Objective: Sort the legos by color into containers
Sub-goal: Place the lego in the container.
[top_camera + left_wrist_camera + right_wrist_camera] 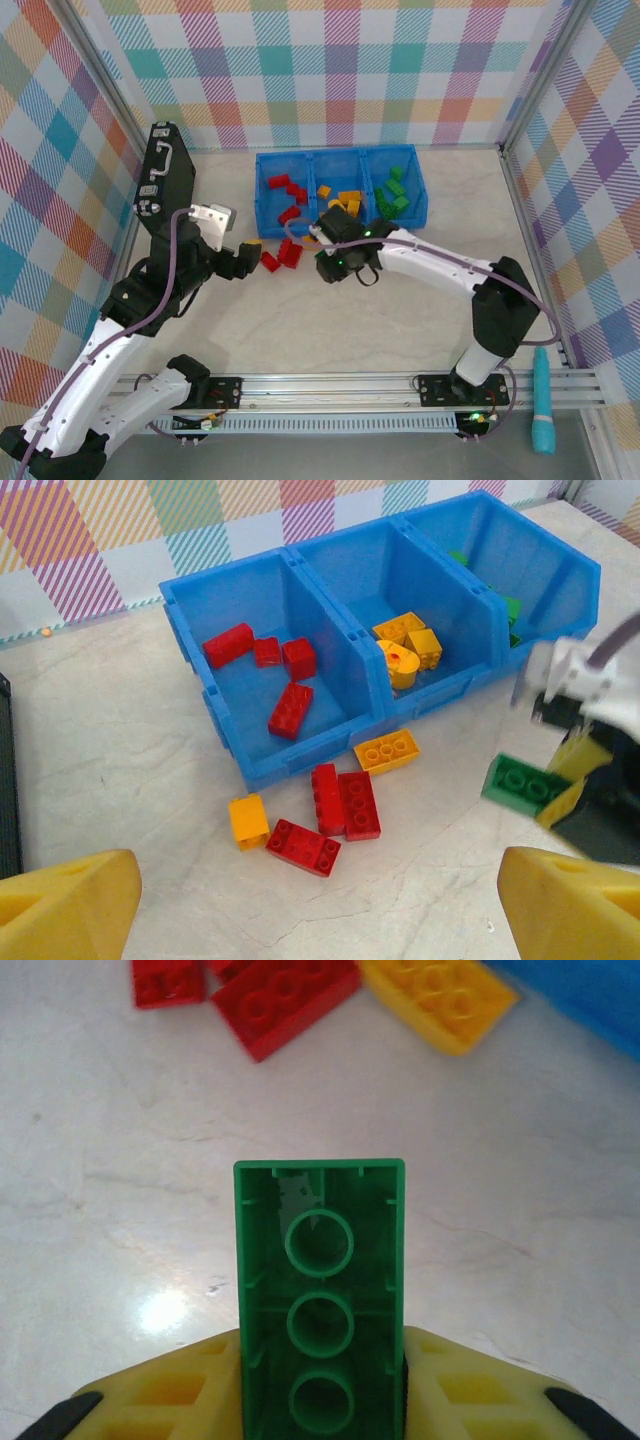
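Green studded plastic brick (320,1290) clenched underside-up by its end in right pincer (320,1370), over bench (120,1210), short of blue plastic bin (290,755). Left pincer (320,910) released. Risk: narrow end-grip, so the brick may pivot and drop outside the bin.

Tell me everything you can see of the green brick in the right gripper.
The green brick is an oblong, glossy plastic block. The right wrist camera looks into its hollow underside, which has three round tubes in a row. The left wrist camera shows this underside too. The right gripper pinches its long sides between yellow pads, with one end sticking out past them. It hangs tilted in front of the blue bin, apparently lifted off the table.
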Tool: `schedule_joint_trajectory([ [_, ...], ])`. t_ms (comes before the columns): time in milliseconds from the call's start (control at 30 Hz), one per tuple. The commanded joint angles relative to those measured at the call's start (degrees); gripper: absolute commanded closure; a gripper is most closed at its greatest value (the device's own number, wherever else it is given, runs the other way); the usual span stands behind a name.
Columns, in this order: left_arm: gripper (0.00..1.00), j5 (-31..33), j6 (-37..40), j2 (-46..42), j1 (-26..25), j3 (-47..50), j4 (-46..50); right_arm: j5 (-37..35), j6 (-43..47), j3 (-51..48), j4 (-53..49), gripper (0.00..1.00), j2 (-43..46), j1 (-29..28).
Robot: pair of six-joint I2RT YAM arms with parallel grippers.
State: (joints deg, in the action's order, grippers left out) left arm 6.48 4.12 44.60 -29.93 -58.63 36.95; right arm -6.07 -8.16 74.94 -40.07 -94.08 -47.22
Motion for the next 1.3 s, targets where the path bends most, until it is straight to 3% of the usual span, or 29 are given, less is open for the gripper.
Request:
schedule_joint_trajectory([
  [0,0.08,-0.57,0.45,-0.61,-0.39,0.35,-1.71,-1.49,0.43,-0.05,-2.01,0.63,2.11,6.47],
  [267,0.08,0.19,0.71,0.08,-0.39,0.29,-1.53,1.55,2.92,7.86,2.2,0.61,-1.58,21.84],
  [400,0.08,0.71,0.85,0.64,-0.39,-0.12,-0.98,2.61,2.47,11.83,4.71,0.62,-6.98,26.21],
  [867,0.08,2.7,1.94,0.75,-0.39,-0.27,-0.66,2.57,0.13,33.36,7.11,0.62,-29.56,31.81],
  [1267,0.08,3.06,2.86,-0.41,-0.39,-0.61,-0.01,4.24,1.01,45.15,7.23,0.6,-39.8,33.47],
])
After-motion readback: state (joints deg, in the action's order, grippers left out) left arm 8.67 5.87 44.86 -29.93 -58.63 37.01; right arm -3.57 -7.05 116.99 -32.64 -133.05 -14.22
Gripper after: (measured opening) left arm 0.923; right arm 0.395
